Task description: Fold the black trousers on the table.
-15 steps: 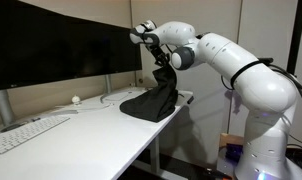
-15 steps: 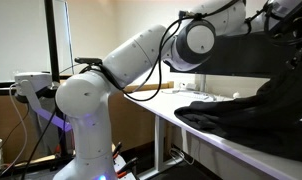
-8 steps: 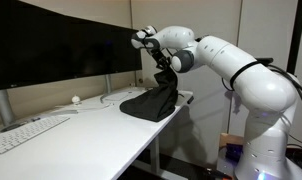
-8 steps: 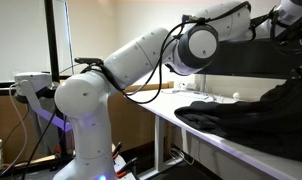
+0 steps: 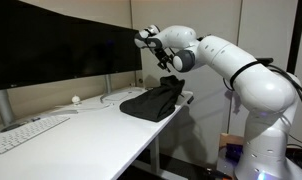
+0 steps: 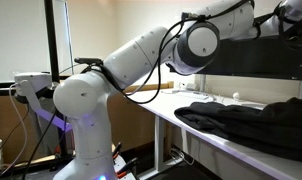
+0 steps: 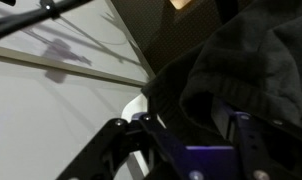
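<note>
Exterior cameras are facing the table from opposite ends, sharing the black trousers. Wrist camera is looking closely at them.

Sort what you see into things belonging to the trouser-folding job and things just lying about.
Job: black trousers; gripper; table.
Lying about: keyboard; monitor; small white object.

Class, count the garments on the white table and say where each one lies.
1. The black trousers lie heaped at the far end of the table, beyond the keyboard. Their folds could hide a smaller piece.
</note>
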`<move>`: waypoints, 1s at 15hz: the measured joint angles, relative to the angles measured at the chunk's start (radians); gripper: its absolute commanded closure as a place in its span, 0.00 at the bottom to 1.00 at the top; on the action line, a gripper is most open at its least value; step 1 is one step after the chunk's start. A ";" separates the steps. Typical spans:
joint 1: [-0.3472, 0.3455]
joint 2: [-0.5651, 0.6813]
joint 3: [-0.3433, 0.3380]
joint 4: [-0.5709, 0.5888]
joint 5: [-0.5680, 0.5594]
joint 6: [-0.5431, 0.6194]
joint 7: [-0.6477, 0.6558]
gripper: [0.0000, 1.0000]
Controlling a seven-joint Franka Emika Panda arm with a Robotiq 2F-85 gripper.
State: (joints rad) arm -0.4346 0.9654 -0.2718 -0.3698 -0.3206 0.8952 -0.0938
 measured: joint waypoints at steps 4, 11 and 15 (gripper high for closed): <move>-0.026 -0.010 -0.011 0.000 -0.001 0.020 -0.037 0.00; -0.076 -0.038 -0.027 0.000 -0.005 0.040 -0.111 0.00; -0.066 -0.071 -0.032 0.000 -0.009 0.041 -0.151 0.00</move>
State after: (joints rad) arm -0.5003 0.8943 -0.3035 -0.3693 -0.3293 0.9358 -0.2448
